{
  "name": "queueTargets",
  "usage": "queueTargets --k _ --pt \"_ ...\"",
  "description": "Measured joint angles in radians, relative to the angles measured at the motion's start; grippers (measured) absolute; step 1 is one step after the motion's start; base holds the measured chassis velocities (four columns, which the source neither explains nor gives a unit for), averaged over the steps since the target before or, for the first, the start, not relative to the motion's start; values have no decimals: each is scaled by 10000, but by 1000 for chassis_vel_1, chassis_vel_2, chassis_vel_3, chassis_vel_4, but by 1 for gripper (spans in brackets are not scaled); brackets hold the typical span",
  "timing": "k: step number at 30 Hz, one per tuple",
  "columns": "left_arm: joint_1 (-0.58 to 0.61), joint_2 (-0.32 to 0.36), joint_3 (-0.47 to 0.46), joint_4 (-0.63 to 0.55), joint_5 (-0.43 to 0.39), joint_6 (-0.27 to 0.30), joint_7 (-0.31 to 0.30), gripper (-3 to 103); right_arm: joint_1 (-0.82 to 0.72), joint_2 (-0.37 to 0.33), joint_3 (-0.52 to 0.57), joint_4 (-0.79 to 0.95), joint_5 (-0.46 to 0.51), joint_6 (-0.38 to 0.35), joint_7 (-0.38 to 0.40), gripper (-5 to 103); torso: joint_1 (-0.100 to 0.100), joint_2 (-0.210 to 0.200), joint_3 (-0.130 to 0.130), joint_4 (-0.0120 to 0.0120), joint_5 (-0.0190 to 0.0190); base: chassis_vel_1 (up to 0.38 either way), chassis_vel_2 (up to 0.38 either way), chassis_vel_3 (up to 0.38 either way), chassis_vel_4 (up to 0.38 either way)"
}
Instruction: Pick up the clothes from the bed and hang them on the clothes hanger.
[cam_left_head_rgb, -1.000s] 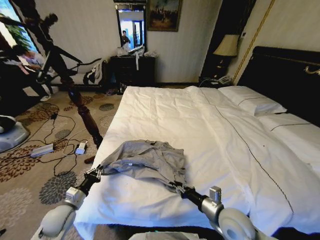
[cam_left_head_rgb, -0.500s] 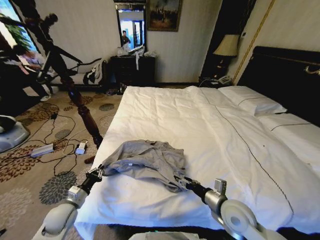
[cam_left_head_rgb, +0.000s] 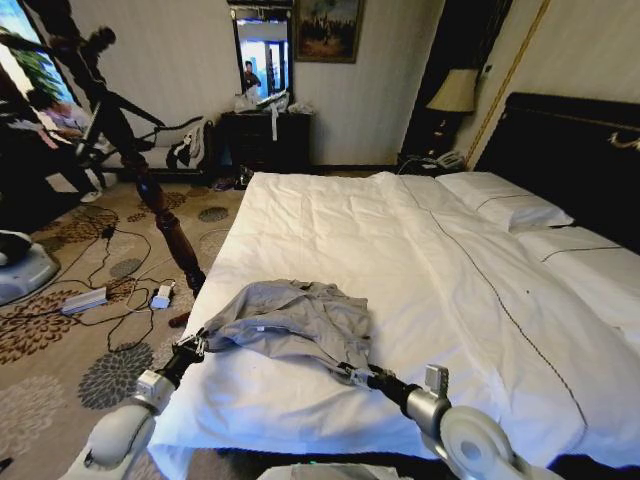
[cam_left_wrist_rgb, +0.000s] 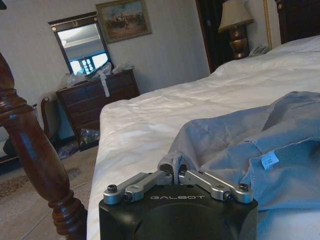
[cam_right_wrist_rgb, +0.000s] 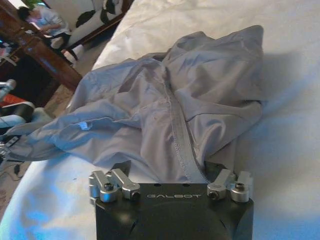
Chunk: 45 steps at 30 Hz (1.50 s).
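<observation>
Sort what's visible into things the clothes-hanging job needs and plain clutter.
Job: crumpled grey-blue thin-fabric shirt; white-sheeted bed beneath it; left gripper shut on the shirt's edge; right gripper open at its hem.

Clutter: white power adapter, black cables, dark wooden dresser, table lamp.

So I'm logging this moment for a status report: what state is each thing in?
clothes: crumpled, lying on the bed near its foot.
bed: made, sheets wrinkled.
left gripper: shut on the clothes' edge.
right gripper: open, at the clothes' near edge.
</observation>
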Motion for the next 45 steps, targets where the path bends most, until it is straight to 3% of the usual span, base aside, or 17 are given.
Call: queueTargets --k 3,4,7,10,14,16,19,22,27,30,32,36,38,41,42,44,45 --pt "1 17 -5 10 -5 0 -5 0 -81 -7 4 17 -106 27 -196 76 1 0 0 0 0 0 0 0 0" --pt "3 23 -5 16 -5 0 -6 0 -146 -29 29 18 -235 46 -351 65 1 0 0 0 0 0 0 0 0" --pt "3 24 -5 29 -5 0 -8 0 -286 -101 80 18 -658 132 -761 65 0 0 0 0 -1 0 0 0 0" --pt "-22 4 17 51 -3 0 -16 0 -416 -145 67 -39 -1333 217 -1213 42 0 0 0 -1 0 0 0 0 0" --pt "-26 -30 32 53 11 -8 -22 0 -520 -131 -23 -191 -1983 577 -1667 42 0 0 0 0 0 0 0 0 0" --pt "-20 -41 28 53 17 -19 -23 0 -593 -129 -29 -268 -2251 947 -2031 20 0 0 0 0 0 0 0 0 0" --pt "-12 -49 16 53 25 -33 -23 0 -637 -130 -28 -318 -2411 1244 -2321 20 0 0 0 0 0 0 0 0 0" --pt "23 -105 4 53 69 -58 -23 0 -767 -143 -1 -401 -2870 1626 -2950 2 1 0 -1 0 1 0 0 0 0" --pt "80 -159 -16 50 134 -90 -24 0 -1044 -146 8 -473 -3494 1808 -3276 -3 0 0 -1 -1 0 0 0 0 0" --pt "106 -170 -35 40 146 -96 -23 0 -1117 -146 9 -521 -3772 1894 -3436 -3 0 0 -1 0 0 0 0 0 0" --pt "149 -188 -76 13 167 -102 -23 0 -1189 -143 10 -537 -3959 1953 -3583 18 0 0 -1 0 0 0 0 0 0" --pt "180 -211 -116 -5 188 -110 -23 0 -1241 -142 -2 -522 -4044 2009 -3746 18 0 1 -1 0 0 0 0 0 0" --pt "216 -253 -153 -29 218 -117 -22 0 -1278 -141 -15 -525 -4209 2088 -4062 38 0 0 -1 0 0 0 0 0 0" --pt "237 -273 -171 -38 231 -122 -21 0 -1278 -142 -46 -554 -4238 2093 -4123 38 0 0 -1 0 0 0 0 0 0" --pt "254 -289 -183 -43 242 -127 -20 0 -1259 -141 -86 -599 -4239 2093 -4138 50 0 1 -1 -1 0 0 0 0 0" --pt "268 -309 -205 -44 255 -133 -20 0 -1207 -141 -134 -676 -4235 2092 -4144 50 0 0 0 0 0 0 0 0 0" --pt "277 -319 -215 -44 261 -137 -19 0 -1161 -141 -158 -725 -4224 2086 -4144 62 0 0 -1 0 0 0 0 0 0"
